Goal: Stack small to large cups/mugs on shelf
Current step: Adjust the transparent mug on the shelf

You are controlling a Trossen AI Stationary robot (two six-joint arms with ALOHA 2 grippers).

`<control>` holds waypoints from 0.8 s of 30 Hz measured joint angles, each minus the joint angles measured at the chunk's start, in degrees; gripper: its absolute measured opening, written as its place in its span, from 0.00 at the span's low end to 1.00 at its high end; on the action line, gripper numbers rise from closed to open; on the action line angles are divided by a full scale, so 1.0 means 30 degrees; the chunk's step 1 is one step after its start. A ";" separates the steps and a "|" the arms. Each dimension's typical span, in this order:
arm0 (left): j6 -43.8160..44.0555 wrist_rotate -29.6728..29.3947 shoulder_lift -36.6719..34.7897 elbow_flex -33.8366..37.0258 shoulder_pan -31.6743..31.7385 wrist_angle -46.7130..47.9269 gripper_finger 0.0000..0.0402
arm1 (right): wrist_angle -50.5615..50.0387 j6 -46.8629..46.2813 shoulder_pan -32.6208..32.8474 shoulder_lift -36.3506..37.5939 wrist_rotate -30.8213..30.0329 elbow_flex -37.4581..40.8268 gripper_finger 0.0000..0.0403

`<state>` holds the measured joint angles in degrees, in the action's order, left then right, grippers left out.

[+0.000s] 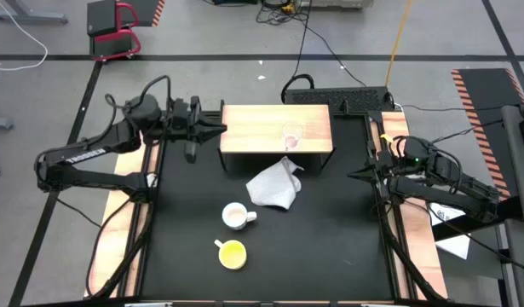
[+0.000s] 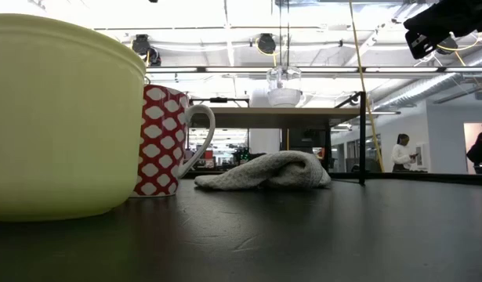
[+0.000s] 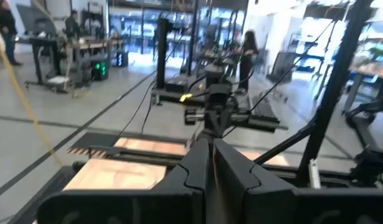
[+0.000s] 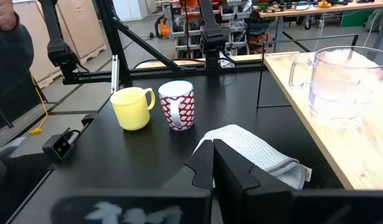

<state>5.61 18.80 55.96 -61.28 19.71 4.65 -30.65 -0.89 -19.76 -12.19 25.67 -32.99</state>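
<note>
The clear glass cup (image 1: 291, 134) stands upright on the light-wood shelf (image 1: 262, 119), right of its middle; it also shows in the right wrist view (image 4: 337, 81) and the low view (image 2: 284, 84). The white patterned mug (image 1: 236, 216) and the yellow cup (image 1: 232, 253) stand on the black tabletop nearer the front, side by side in the right wrist view (image 4: 177, 104) (image 4: 132, 107). My left gripper (image 1: 222, 130) is shut and empty, just off the shelf's left end. My right gripper (image 1: 352, 176) is shut and empty, right of the shelf's near right corner.
A crumpled grey-white cloth (image 1: 274, 186) lies on the tabletop between the shelf and the mug. A black power strip (image 1: 338, 98) lies behind the shelf. Wooden strips (image 1: 125, 213) run along both table sides. People stand in the room beyond (image 2: 400, 153).
</note>
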 joint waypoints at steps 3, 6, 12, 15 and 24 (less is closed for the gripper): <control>0.0042 0.0821 0.1119 -0.1274 0.0437 0.0185 0.06 | 0.0000 0.0001 -0.0001 0.0000 0.0000 0.0000 0.00; 0.0201 0.1376 0.2377 -0.2674 0.0790 0.0135 0.06 | 0.0000 0.0003 -0.0005 0.0000 0.0000 0.0000 0.00; 0.0204 0.1766 0.4723 -0.4963 0.1200 0.0107 0.06 | 0.0000 0.0007 -0.0005 0.0000 0.0000 0.0000 0.00; -0.0045 0.1799 0.5496 -0.5739 0.1321 0.0117 0.06 | 0.0003 0.0007 -0.0001 0.0000 -0.0001 0.0000 0.00; 0.0104 0.2239 0.7624 -0.7613 0.1899 0.0046 0.06 | 0.0000 0.0007 -0.0005 0.0000 -0.0007 0.0000 0.00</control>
<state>5.93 25.52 78.83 -84.12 25.41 4.78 -30.65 -0.86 -19.77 -12.19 25.65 -32.99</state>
